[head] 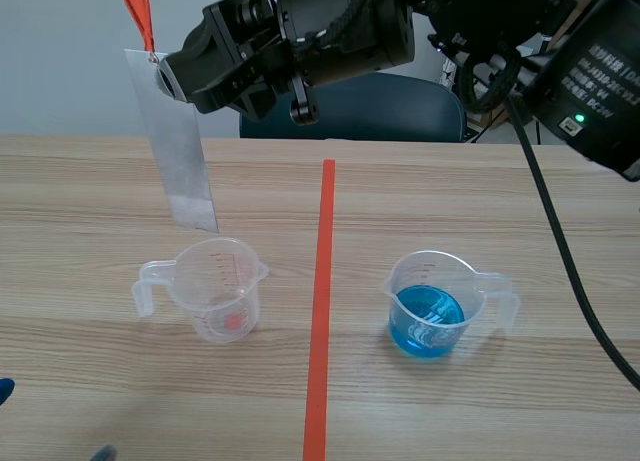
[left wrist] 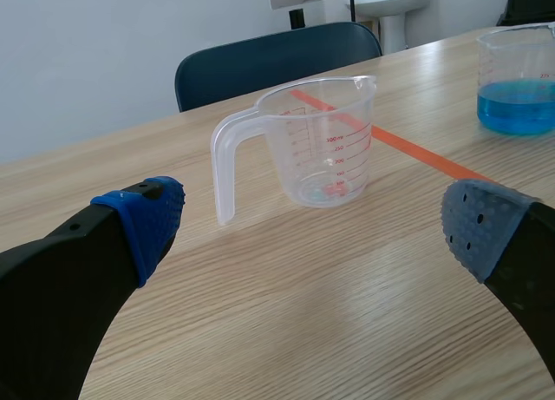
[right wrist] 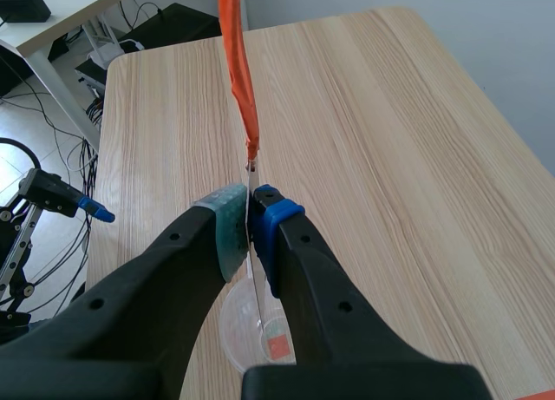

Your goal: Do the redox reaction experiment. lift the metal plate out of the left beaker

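Note:
The metal plate, a long grey strip with an orange ribbon tied to its top, hangs upright with its lower end just above the rim of the left beaker. My right gripper, on the arm raised across the top, is shut on the plate's upper end. In the right wrist view the plate shows edge-on between the gripper pads, with the beaker below. The left gripper stands open low over the table, and the clear beaker is ahead of it.
A second beaker with blue liquid stands right of the orange tape line; it also shows in the left wrist view as a blue-filled beaker. A blue chair stands behind the table. A black cable trails down at right.

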